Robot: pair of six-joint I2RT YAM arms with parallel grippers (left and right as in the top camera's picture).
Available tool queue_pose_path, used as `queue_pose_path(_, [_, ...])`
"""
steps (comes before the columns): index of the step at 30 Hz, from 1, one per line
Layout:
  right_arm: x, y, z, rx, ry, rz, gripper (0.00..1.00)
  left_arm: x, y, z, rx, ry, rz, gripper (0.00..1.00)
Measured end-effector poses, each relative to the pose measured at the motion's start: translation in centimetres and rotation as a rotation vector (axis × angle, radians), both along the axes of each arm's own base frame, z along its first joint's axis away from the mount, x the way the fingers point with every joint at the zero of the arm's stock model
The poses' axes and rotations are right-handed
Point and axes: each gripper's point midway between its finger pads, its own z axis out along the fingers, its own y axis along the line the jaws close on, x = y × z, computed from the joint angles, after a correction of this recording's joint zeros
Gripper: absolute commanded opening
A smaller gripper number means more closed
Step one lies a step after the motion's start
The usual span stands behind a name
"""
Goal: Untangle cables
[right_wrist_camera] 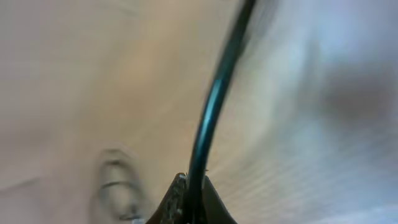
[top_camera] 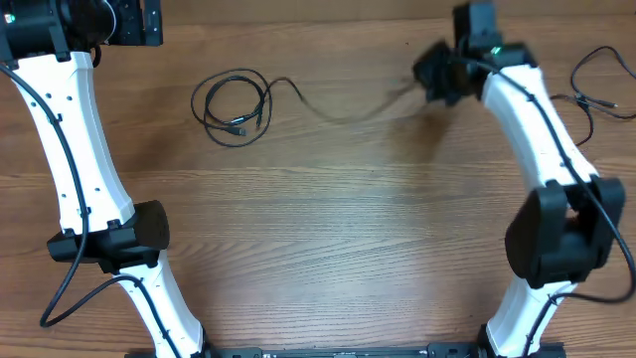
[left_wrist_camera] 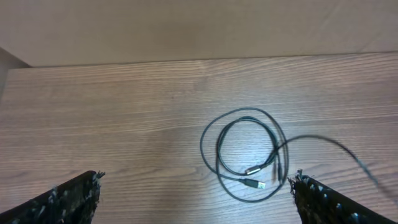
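Overhead, the black cable (top_camera: 236, 104) lay on the wooden table (top_camera: 328, 229) as a small loose coil of a couple of loops, toward the far left of centre. Its free tail left the coil's right side and ran rightward along the table's width. That long axis was close to level across the picture, dipping slightly before it reached the right gripper (top_camera: 437, 78), where the stretch was blurred. The right wrist view showed that gripper (right_wrist_camera: 188, 205) pressed together on the cable (right_wrist_camera: 211, 106), pinching it at the fingertips. The cord climbed from the pinch up and to the right, out of the top of the picture, and the rest was too blurred to read. The left gripper (top_camera: 129, 22) sat at the far left corner, apart from the coil. In the left wrist view its fingers (left_wrist_camera: 68, 199) were spread wide and held nothing, with the coil (left_wrist_camera: 245, 152) on the wood ahead of them. Two plug ends (left_wrist_camera: 252, 176), one silvery, lay inside the coil's near edge, one pointing roughly left, the other roughly right. A second thin black cord (top_camera: 596, 80) lay loose at the table's right edge, beyond the right arm.
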Motion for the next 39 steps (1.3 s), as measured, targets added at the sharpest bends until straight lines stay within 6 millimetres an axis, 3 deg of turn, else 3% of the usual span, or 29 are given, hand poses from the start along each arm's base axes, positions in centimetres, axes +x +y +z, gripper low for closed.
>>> queue_pose_path(2, [1.2, 0.4, 6.7, -0.021, -0.168, 0.053, 0.04, 0.0, -0.3, 0.0, -0.014, -0.002, -0.013, 0.99])
queue_pose_path(5, [0.8, 1.1, 18.0, -0.064, -0.446, 0.127, 0.04, 0.1, -1.1, 0.1, -0.045, -0.009, -0.042, 1.00])
queue_pose_path(9, [-3.2, 0.8, 30.8, -0.134, -0.751, 0.147, 0.04, 0.3, -1.9, 0.4, -0.079, -0.024, -0.076, 0.99])
queue_pose_path(13, [-8.5, -1.2, 39.1, -0.217, -0.949, 0.102, 0.04, 0.3, -2.5, 0.6, -0.113, -0.030, -0.097, 1.00])
queue_pose_path(16, [-11.4, -2.8, 41.8, -0.287, -1.006, 0.052, 0.04, 0.4, -2.9, 0.7, -0.129, -0.037, -0.103, 1.00])
queue_pose_path(20, [-14.0, -6.3, 43.0, -0.412, -0.997, -0.091, 0.04, 0.6, -3.7, 1.0, -0.158, -0.049, -0.123, 1.00])
queue_pose_path(26, [-17.8, -11.1, 45.1, -0.623, -0.996, -0.287, 0.04, 1.4, -6.5, 2.1, -0.189, -0.100, -0.202, 0.99])
queue_pose_path(28, [-20.1, -12.8, 46.1, -0.682, -0.998, -0.362, 0.04, 1.6, -7.5, 2.5, -0.196, -0.120, -0.230, 0.99])
queue_pose_path(33, [-28.3, -17.8, 48.6, -0.827, -0.986, -0.606, 0.04, 2.3, -10.0, 3.6, -0.199, -0.171, -0.289, 0.99])
queue_pose_path(34, [-30.5, -19.1, 48.9, -0.867, -0.962, -0.680, 0.04, 2.4, -10.5, 3.8, -0.198, -0.181, -0.301, 0.99])
queue_pose_path(39, [-37.2, -23.4, 48.5, -1.019, -0.790, -0.958, 0.04, 3.2, -13.7, 5.4, -0.194, -0.258, -0.373, 1.00])
